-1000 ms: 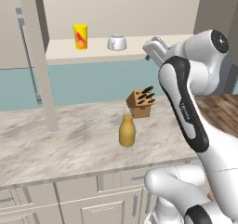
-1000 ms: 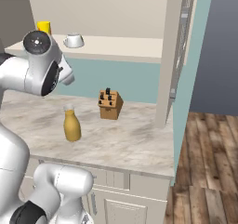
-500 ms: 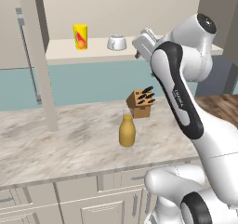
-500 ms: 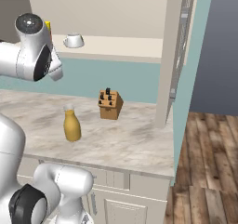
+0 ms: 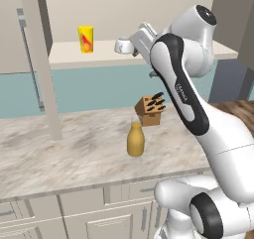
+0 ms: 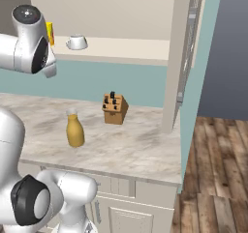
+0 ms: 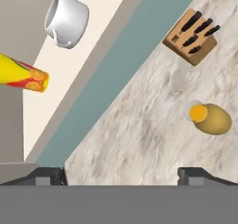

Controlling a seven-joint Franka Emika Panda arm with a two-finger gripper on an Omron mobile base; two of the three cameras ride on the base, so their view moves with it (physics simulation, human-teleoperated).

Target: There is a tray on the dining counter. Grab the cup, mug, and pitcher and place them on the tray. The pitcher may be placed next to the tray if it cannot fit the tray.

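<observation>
The white-grey mug stands on a cream shelf behind the counter, and the yellow cup with its red-orange mark stands to its left. My gripper hangs high, in front of the shelf and still short of the mug, open with nothing between its fingers. In the hand view the mug and cup lie at the upper left, and the fingertips stand wide apart. The mustard pitcher stands upright on the marbled counter below. The tray and the dining counter are out of view.
A brown knife block sits on the counter just behind the pitcher. A tall pale post rises from the counter at left. A cabinet side bounds the counter's right end, with wooden floor beyond.
The arm has swung up and to the left, carrying the gripper from above the knife block closer to the mug, but still short of it. The jaws stayed open. Nothing on the counter or shelf moved.
</observation>
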